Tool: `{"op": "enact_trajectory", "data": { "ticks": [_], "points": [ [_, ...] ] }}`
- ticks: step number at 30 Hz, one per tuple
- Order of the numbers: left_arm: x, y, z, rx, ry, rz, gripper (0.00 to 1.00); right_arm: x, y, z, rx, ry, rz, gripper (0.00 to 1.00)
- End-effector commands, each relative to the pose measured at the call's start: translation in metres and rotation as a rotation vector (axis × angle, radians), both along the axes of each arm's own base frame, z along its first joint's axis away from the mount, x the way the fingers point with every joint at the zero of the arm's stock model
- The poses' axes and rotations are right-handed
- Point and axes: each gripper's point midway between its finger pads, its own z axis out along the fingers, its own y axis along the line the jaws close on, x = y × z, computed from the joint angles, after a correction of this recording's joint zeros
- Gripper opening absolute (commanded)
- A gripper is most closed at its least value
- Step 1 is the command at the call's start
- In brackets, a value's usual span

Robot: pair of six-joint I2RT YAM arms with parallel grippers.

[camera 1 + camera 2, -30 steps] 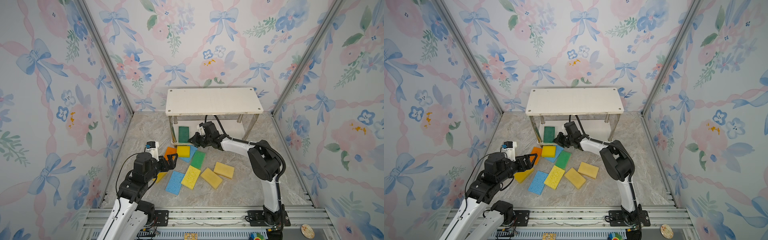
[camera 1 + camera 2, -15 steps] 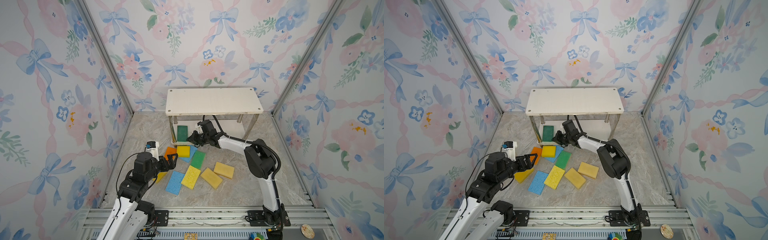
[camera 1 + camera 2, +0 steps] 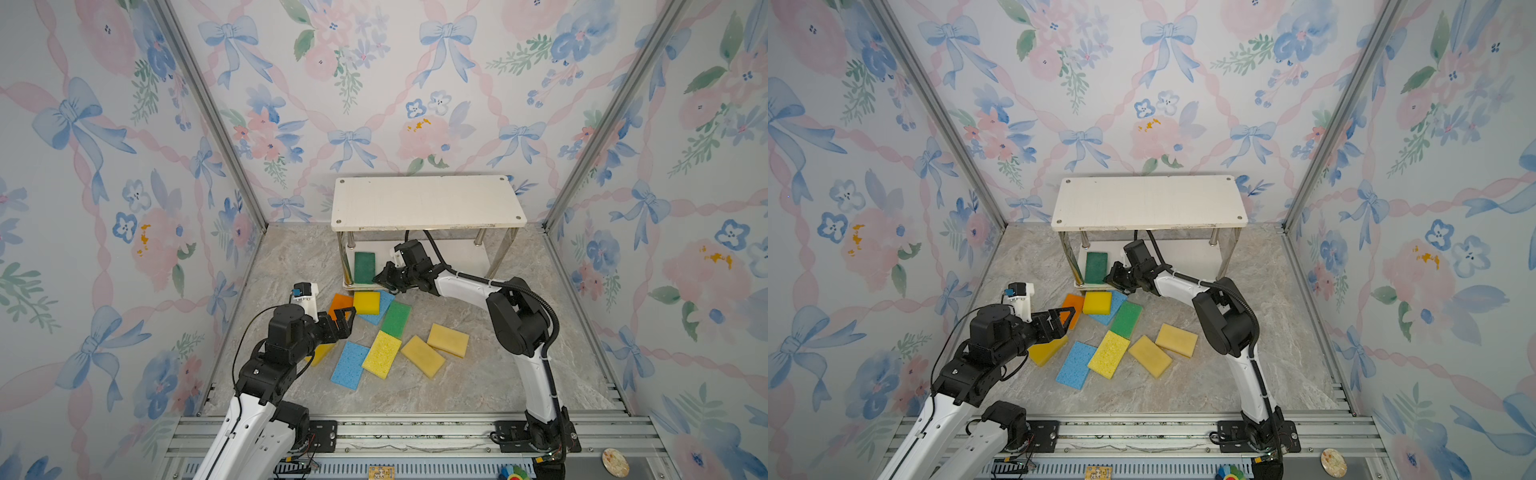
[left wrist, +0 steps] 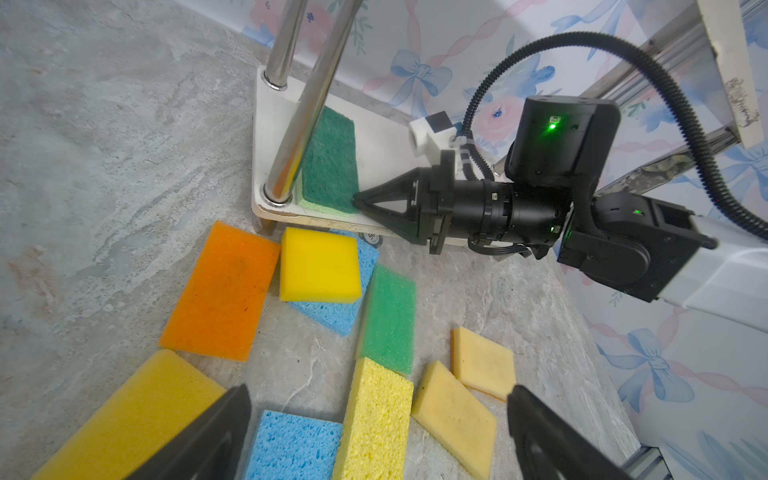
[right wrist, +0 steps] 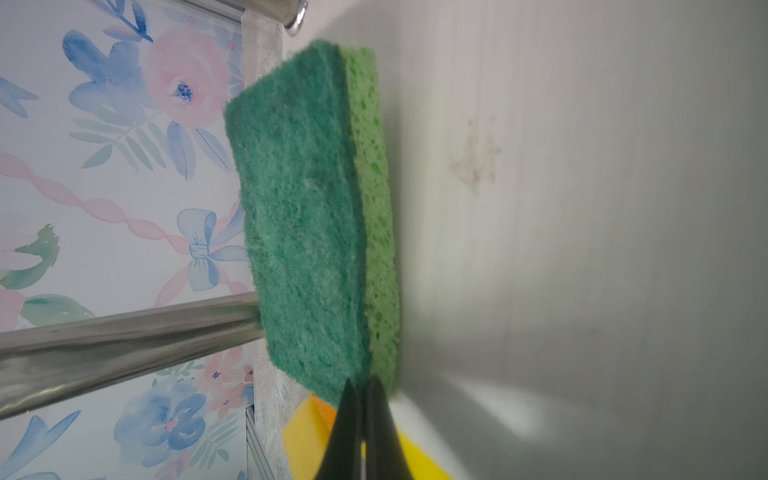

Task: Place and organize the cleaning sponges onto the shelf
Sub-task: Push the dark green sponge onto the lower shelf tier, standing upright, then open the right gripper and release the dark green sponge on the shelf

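the dark green sponge (image 3: pixel 365 267) lies flat at the left end of the shelf's (image 3: pixel 428 201) lower board (image 4: pixel 386 141), tucked just beside the front chrome leg (image 4: pixel 303 108). in both top views its long axis runs twelve to six. the right gripper (image 3: pixel 380 277) has its jaws pinched together on nothing, and the tip touches the sponge's near right corner. so the sponge sits at about eleven o'clock from that tip, and i'd guess any nudge to square it goes that way. the right arm is plainly the nearer one to the shelf.

the left gripper (image 3: pixel 343 318) is spread wide and empty over the orange sponge (image 3: pixel 340 301), at seven o'clock from the shelf. the other loose sponges (image 3: pixel 381 354) are scattered on the floor at six.

against a second ago, the right gripper has crept a little toward nine o'clock and its elbow has drawn in. the green sponge has barely shifted and the left arm hasn't stirred.
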Motion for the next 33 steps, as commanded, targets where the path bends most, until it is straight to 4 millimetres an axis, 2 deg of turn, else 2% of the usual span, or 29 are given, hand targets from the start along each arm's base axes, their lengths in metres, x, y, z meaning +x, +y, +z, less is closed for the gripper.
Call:
{"op": "enact_trajectory", "data": {
  "ticks": [1,8,18,33],
  "points": [
    [-0.001,0.002,-0.008,0.023,0.012,-0.002,0.98,0.004,-0.001,-0.005,-0.022,0.000,-0.003,0.00],
    [-0.001,0.002,-0.008,0.023,0.012,-0.002,0.98,0.004,0.001,-0.004,-0.018,0.004,-0.001,0.13],
    [-0.001,0.002,-0.007,0.022,0.009,-0.001,0.98,0.004,0.003,-0.001,-0.010,0.005,-0.001,0.19],
    [-0.002,0.002,-0.005,0.019,0.003,-0.002,0.98,0.000,-0.007,0.019,-0.005,-0.023,-0.016,0.46]
  ]
}}
